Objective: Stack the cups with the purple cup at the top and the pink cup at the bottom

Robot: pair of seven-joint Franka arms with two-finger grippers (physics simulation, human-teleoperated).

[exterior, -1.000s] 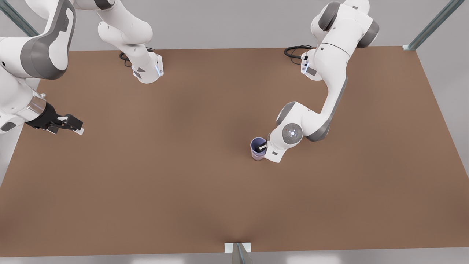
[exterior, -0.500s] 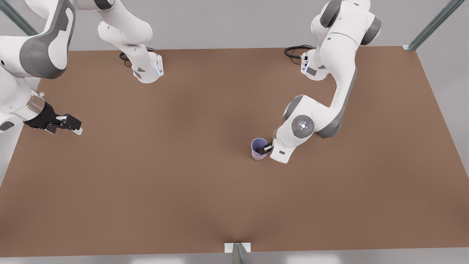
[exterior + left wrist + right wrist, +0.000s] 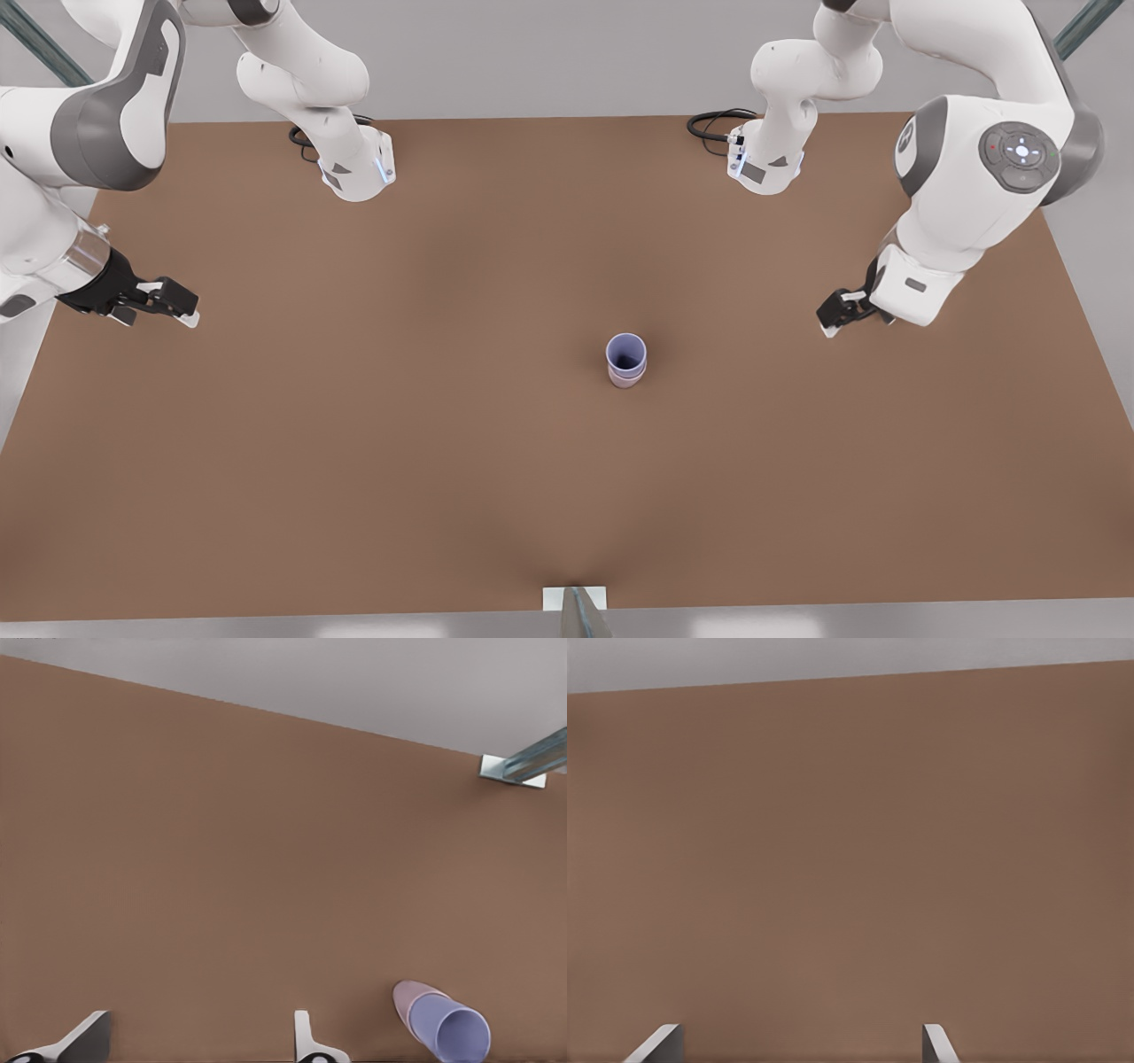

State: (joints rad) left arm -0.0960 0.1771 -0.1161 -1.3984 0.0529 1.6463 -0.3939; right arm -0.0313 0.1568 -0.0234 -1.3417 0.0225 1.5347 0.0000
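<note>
Brown table (image 3: 354,461), one, bare apart from the stack; its near corners are cut off in the front view.

Arms: two, white. Both run out of the picture at the upper joints, and both wait off to the sides, well apart from the stack.

Left gripper (image 3: 834,315): at the front view's right, above the table. In the left wrist view (image 3: 195,1047) the fingertips (image 3: 87,1038) are spread wide with nothing between them, and only the tips are visible at the picture's edge.

Right gripper (image 3: 174,305): at the front view's left, near the table's edge. In the right wrist view (image 3: 797,1047) the fingers (image 3: 932,1042) are equally wide apart and empty, over plain tabletop.

Cups: two, nested upright a little toward the front view's right of the table's middle.
- purple cup (image 3: 626,353) sits inside and on top, mouth open upward.
- pink cup (image 3: 625,382) is underneath. Just a thin band of its wall shows below the purple rim. The left wrist view gives more of it (image 3: 406,999), behind the purple cup (image 3: 454,1033).
</note>
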